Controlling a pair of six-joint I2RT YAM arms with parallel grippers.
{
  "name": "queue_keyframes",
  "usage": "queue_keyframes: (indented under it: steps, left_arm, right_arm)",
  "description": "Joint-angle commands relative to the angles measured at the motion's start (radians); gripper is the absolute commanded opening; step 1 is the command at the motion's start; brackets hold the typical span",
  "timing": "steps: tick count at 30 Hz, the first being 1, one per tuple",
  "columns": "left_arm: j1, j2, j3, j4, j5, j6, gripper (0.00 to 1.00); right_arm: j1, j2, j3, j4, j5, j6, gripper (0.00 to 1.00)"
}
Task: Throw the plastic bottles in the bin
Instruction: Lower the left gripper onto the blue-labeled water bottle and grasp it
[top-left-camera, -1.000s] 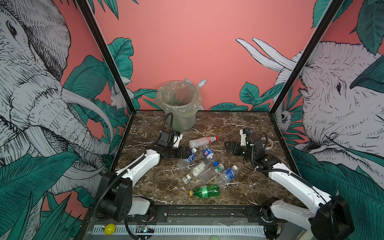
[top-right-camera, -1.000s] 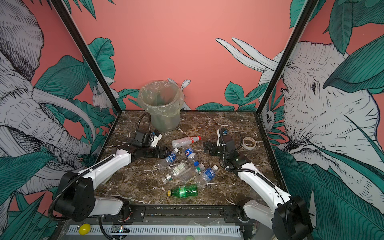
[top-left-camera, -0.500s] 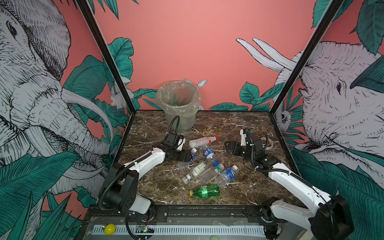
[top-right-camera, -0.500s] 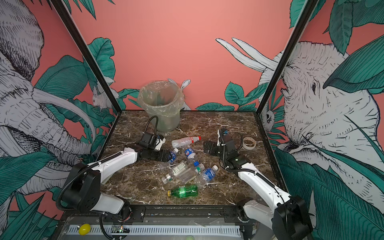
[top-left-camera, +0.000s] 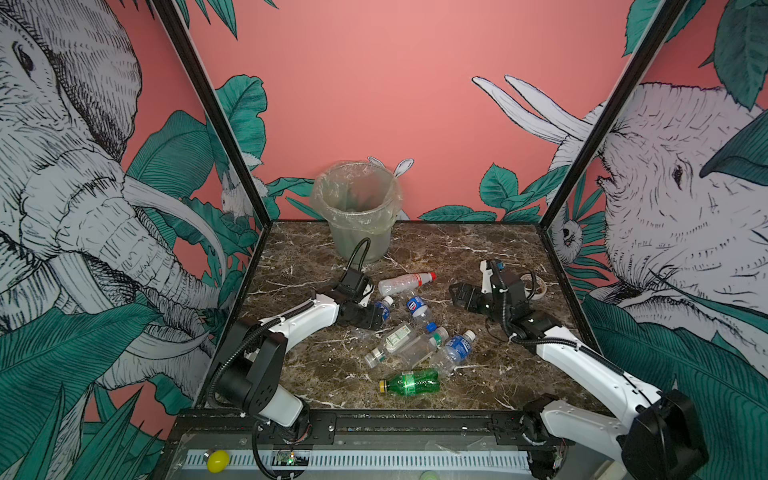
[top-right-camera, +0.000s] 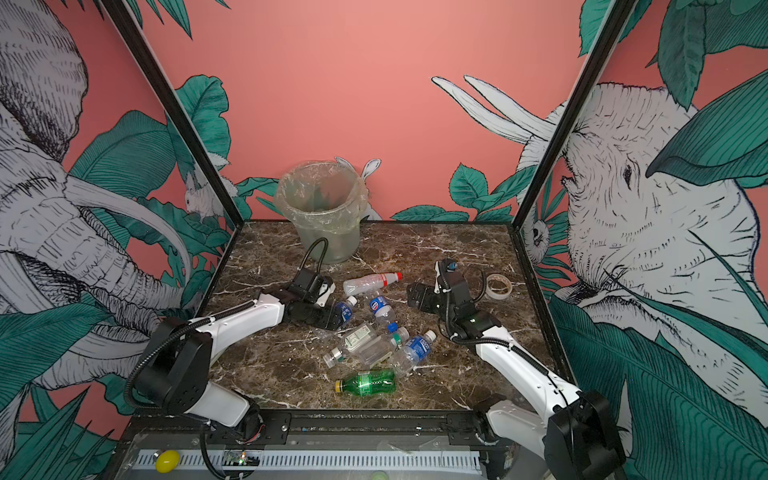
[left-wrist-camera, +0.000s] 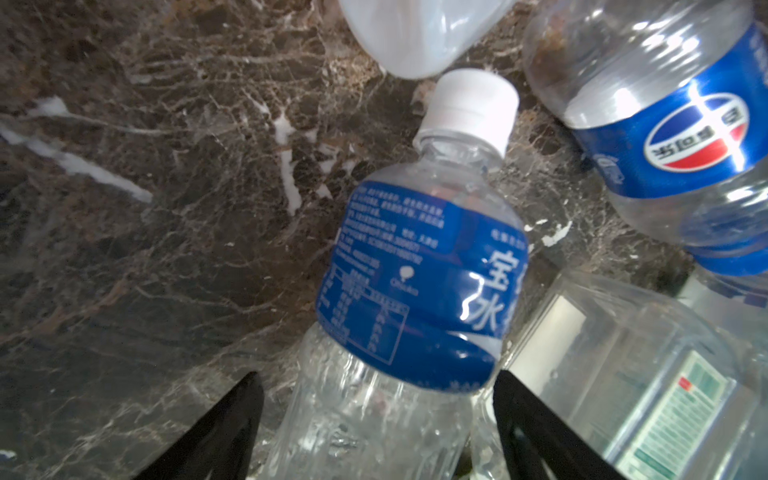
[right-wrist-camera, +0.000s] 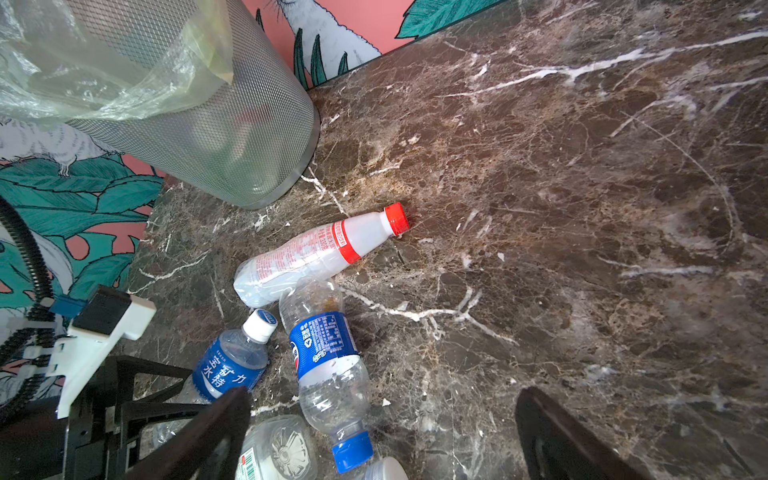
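1. In both top views the left gripper (top-left-camera: 372, 318) covers most of the white-capped bottle (top-left-camera: 384, 307). Only the cap and a strip of blue label show past it.
2. In the left wrist view that bottle's base is cut off by the frame edge, and so is most of each finger.
3. The liner (top-left-camera: 332, 195) clouds the inside of the bin (top-left-camera: 361, 241), so its contents are hard to make out.
4. In a top view the tape ring (top-left-camera: 538, 286) is half hidden behind the right arm (top-left-camera: 519, 307).
5. The left gripper's jaws stand apart and straddle the white-capped bottle (left-wrist-camera: 419, 282), which lies on the table (left-wrist-camera: 145, 208). One finger (left-wrist-camera: 536, 424) sits at the edge of the label, though I cannot tell whether it touches. The other finger (left-wrist-camera: 224, 428) is clear of the bottle, with marble showing between them, so nothing is gripped.
6. The right gripper (right-wrist-camera: 384, 395) is spread wide over bare marble and holds nothing. The blue-capped bottle (right-wrist-camera: 328, 353) lies just beside it, and the red-capped bottle (right-wrist-camera: 316, 249) lies beyond that.
7. The bin stands at the back of the table, apart from both grippers. The remaining bottles lie between the arms, with the green bottle (top-left-camera: 411, 382) nearest the front edge.
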Motion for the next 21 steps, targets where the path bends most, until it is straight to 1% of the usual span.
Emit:
queue_keyframes:
  steps: [1, 5, 8, 10, 13, 14, 18, 19, 21]
  left_arm:
    - [-0.015, 0.017, 0.02, -0.026, -0.038, 0.013, 0.87]
    - [-0.028, 0.046, 0.022, -0.014, -0.037, 0.016, 0.85]
    - [-0.035, 0.07, 0.019, -0.005, -0.044, 0.013, 0.81]
    - [-0.034, 0.083, 0.013, 0.009, -0.029, -0.001, 0.8]
    - [-0.037, 0.099, 0.015, 0.016, -0.019, -0.016, 0.73]
    - [-0.038, 0.098, 0.006, 0.019, -0.031, -0.021, 0.69]
    - [-0.041, 0.078, -0.064, 0.059, -0.077, -0.047, 0.65]
    - [-0.041, 0.073, -0.072, 0.064, -0.077, -0.047, 0.63]
    - [-0.041, 0.061, -0.079, 0.059, -0.082, -0.04, 0.56]
  right_arm:
    - [-0.003, 0.009, 0.009, 0.021, -0.006, 0.005, 0.99]
    - [-0.003, 0.009, 0.004, 0.028, -0.005, 0.016, 0.99]
    - [-0.002, 0.008, 0.0, 0.032, 0.002, 0.02, 0.99]
    - [-0.004, 0.002, -0.011, 0.028, 0.032, 0.032, 0.99]
    - [-0.003, -0.014, -0.038, 0.049, 0.068, 0.059, 0.99]
    - [-0.002, -0.021, -0.039, 0.041, 0.083, 0.055, 0.99]
    - [-0.003, -0.058, -0.017, -0.012, 0.164, 0.006, 0.99]
    - [-0.002, -0.065, -0.014, -0.014, 0.17, -0.001, 0.99]
    - [-0.005, -0.069, -0.015, -0.011, 0.166, -0.012, 0.99]
